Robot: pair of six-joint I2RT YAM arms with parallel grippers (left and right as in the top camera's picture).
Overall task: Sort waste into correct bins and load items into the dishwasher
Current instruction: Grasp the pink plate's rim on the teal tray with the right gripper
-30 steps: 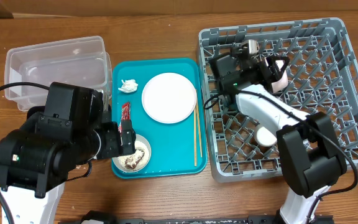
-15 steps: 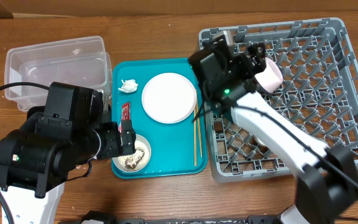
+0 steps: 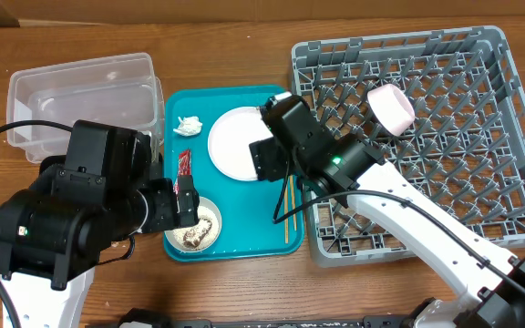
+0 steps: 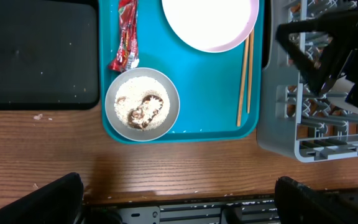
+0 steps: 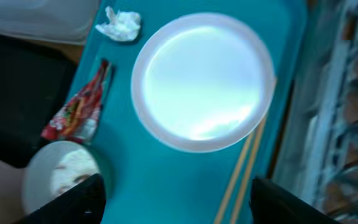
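Note:
On the teal tray (image 3: pixel 176 109) lie a white plate (image 3: pixel 235 141), a crumpled tissue (image 3: pixel 188 125), a red wrapper (image 3: pixel 185 164), wooden chopsticks (image 3: pixel 288 214) and a bowl (image 3: pixel 206 226) of rice scraps. A small white cup (image 3: pixel 390 107) rests on its side in the grey dish rack (image 3: pixel 481 109). My right gripper (image 3: pixel 264 157) hovers open and empty over the plate's right edge; its wrist view shows the plate (image 5: pixel 202 81) and chopsticks (image 5: pixel 244 168) below. My left gripper (image 4: pixel 180 202) stands open and empty near the table's front edge, by the bowl (image 4: pixel 142 104).
A clear plastic tub (image 3: pixel 80 87) stands at the back left. A shallow black tray (image 4: pixel 39 53) lies left of the teal tray, hidden under my left arm in the overhead view. The rack's left wall (image 4: pixel 278 130) borders the tray closely.
My right gripper let go of the cup, leaving it in the rack, and swung left out of the rack to above the plate. The left arm has not moved.

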